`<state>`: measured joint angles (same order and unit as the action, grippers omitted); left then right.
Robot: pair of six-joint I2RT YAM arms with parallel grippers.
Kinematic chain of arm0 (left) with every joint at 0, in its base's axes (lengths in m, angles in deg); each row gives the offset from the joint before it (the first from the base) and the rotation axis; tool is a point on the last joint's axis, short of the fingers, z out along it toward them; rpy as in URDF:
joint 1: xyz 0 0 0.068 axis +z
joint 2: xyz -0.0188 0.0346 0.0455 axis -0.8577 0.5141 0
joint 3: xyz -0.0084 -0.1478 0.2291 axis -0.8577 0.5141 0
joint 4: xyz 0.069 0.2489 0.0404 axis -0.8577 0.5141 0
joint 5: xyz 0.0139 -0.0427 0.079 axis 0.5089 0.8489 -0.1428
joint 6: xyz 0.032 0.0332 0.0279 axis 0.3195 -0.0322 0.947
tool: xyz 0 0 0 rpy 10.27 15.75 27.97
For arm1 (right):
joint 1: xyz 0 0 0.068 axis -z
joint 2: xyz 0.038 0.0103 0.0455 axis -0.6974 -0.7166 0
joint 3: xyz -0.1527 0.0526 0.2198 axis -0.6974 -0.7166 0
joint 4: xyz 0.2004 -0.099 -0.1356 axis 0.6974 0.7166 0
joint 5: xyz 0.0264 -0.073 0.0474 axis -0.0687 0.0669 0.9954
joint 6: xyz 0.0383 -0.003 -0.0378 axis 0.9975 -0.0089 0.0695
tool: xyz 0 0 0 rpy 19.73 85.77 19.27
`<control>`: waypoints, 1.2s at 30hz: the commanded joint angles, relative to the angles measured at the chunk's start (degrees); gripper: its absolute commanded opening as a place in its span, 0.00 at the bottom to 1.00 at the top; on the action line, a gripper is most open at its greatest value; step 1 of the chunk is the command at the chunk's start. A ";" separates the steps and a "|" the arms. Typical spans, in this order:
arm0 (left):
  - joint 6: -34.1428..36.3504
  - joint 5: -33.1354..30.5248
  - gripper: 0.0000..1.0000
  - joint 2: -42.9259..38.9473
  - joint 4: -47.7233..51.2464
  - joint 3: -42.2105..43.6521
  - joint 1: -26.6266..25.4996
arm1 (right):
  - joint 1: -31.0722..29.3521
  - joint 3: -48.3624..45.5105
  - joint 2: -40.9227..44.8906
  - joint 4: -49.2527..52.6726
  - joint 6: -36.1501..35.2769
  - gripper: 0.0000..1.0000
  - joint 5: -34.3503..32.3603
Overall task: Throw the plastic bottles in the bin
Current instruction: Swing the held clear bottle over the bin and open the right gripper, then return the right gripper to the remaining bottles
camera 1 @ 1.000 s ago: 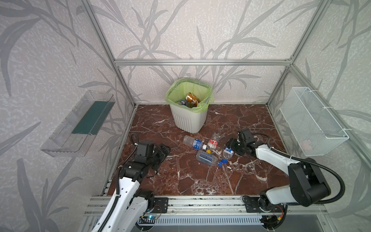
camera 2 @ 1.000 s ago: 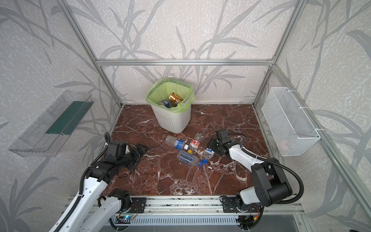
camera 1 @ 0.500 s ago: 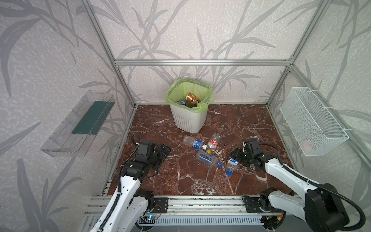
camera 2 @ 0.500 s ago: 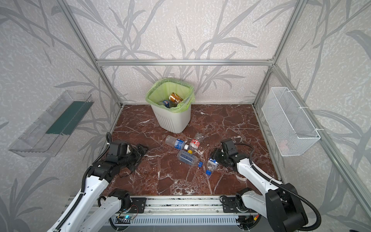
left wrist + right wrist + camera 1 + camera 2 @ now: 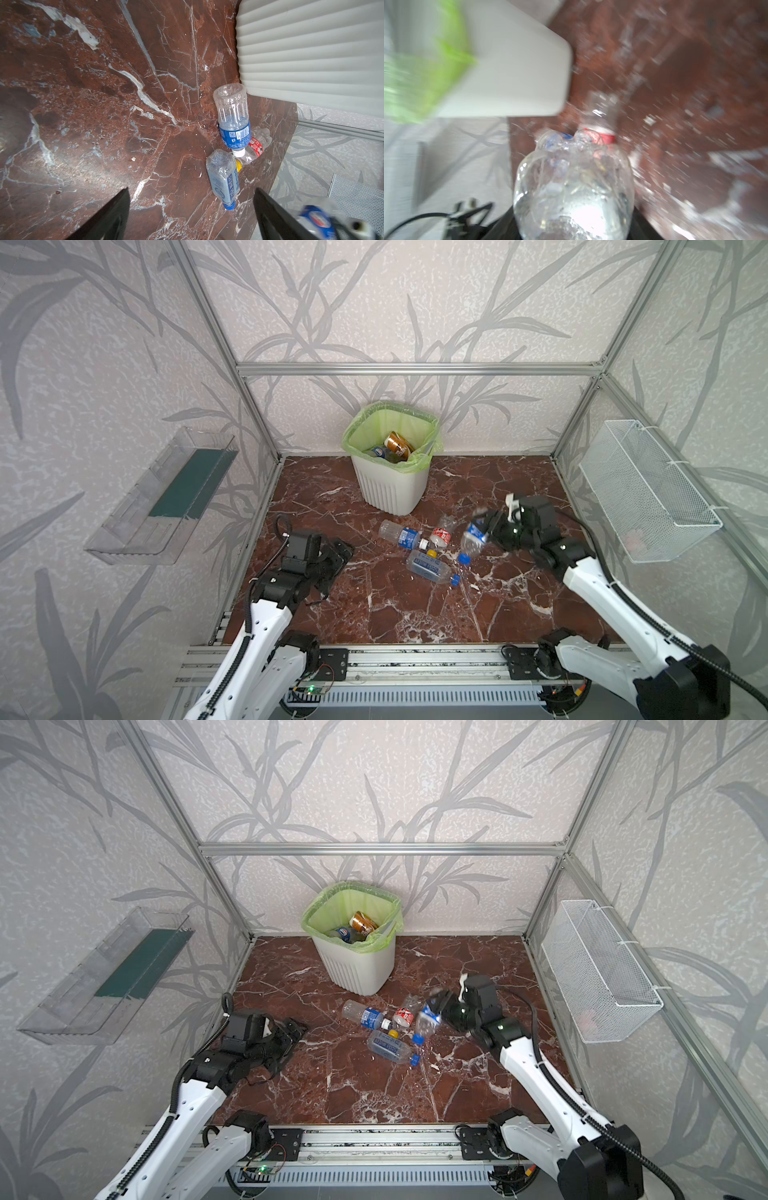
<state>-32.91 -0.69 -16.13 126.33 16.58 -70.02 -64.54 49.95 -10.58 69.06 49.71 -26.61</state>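
Black and partly closed, your right gripper [image 5: 492, 528] pinches a clear bottle [image 5: 473, 536] with a blue label, holding it off the floor with its blue cap tipped downward. The right wrist view shows that bottle's see-through base [image 5: 573, 187] close up, though the picture is badly smeared. Just beside it, on the red marble floor [image 5: 374, 605], three more bottles lie on their sides in a tight cluster. They are a red-labelled bottle [image 5: 441, 533], a white-capped bottle [image 5: 399, 535] with a blue label, and a flat bottle [image 5: 430, 568] with a pale blue label. Your left gripper [image 5: 338, 553] sits low at the left side of the floor, well apart from them, with its fingers [image 5: 108, 216] spread wide and nothing between them. Behind the cluster the bin [image 5: 390, 493] stands upright near the back wall, white and ribbed, lined with a light green bag [image 5: 415, 429]. The clear bottle you are holding is to the bin's right and nearer you, short of its opening. Inside the bin you can see a brown-gold can [image 5: 395, 443] on top and a blue-labelled bottle [image 5: 378, 452] beside it; anything deeper is hidden. On the left wall a clear tray [image 5: 124, 539] holds a dark green strip [image 5: 195, 485]. On the right wall a wire basket [image 5: 648, 489] shows a faint pale patch at its near end, too dim to name.
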 commanded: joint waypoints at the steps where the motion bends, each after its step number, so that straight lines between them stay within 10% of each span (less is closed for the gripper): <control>1: -1.71 0.58 0.92 1.53 1.26 -5.61 0.24 | -3.22 31.33 -10.95 -4.08 -2.25 0.70 -1.51; 6: -0.71 -0.52 0.92 2.67 4.72 -11.94 0.23 | -2.68 58.95 -30.49 13.14 -2.21 0.87 5.91; 10: 0.84 -3.02 0.92 -0.28 5.02 -9.93 0.35 | -1.54 32.59 -16.67 0.45 0.33 1.00 0.10; 22: 0.26 -1.14 0.92 -1.82 1.63 -2.18 0.59 | 2.42 -11.74 8.67 1.98 -2.47 0.94 -1.67; 36: -0.19 -1.08 0.92 -2.70 0.86 0.11 0.59 | -5.43 -19.63 9.80 4.89 -14.85 0.85 -4.11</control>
<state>-32.84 -1.81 -18.31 127.79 15.82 -69.74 -67.86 28.66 -0.59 73.93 41.49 -29.21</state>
